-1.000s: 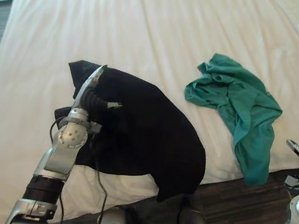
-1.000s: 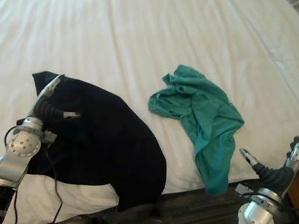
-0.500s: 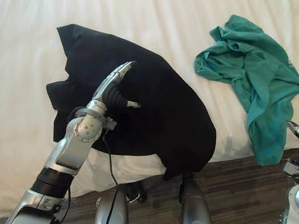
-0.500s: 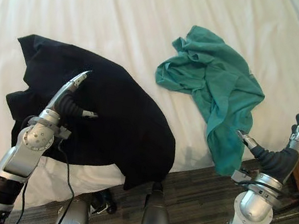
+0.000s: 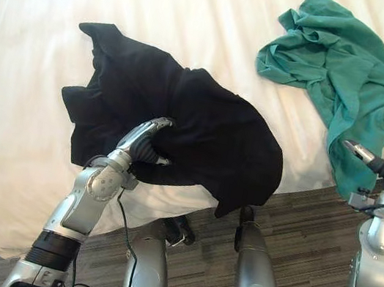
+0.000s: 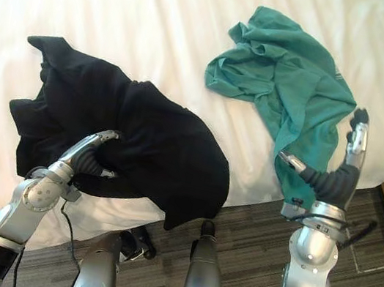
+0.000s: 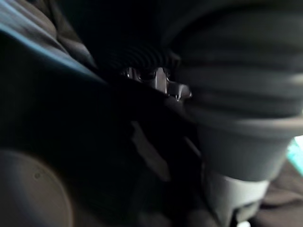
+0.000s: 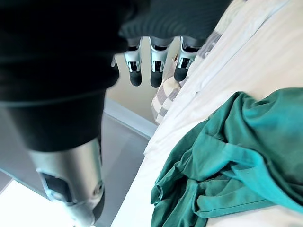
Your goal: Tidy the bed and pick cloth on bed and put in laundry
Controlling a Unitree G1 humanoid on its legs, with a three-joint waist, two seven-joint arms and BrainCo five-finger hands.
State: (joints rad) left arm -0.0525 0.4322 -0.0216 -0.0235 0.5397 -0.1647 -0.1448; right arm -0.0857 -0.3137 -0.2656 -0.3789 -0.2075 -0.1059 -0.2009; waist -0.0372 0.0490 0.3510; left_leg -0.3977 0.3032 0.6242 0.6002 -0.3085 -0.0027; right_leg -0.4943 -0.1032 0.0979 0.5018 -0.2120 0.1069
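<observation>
Left eye view: black cloth [image 5: 209, 132] lies on the white bed [image 5: 48, 29] by its edge, over grey plank floor [image 5: 312, 224]; left hand [image 5: 144, 142] presses into it, grasp impossible to tell. Right eye view: right hand [image 6: 334, 182] hangs released beside green cloth [image 6: 292, 79]. Right wrist view: straight fingers [image 8: 156, 61], a checked pillow [image 8: 163, 97] beyond.

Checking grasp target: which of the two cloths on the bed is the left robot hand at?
The black cloth, the one on the robot's left; the left robot hand rests against its folds. The green cloth lies apart, near the open right robot hand.
</observation>
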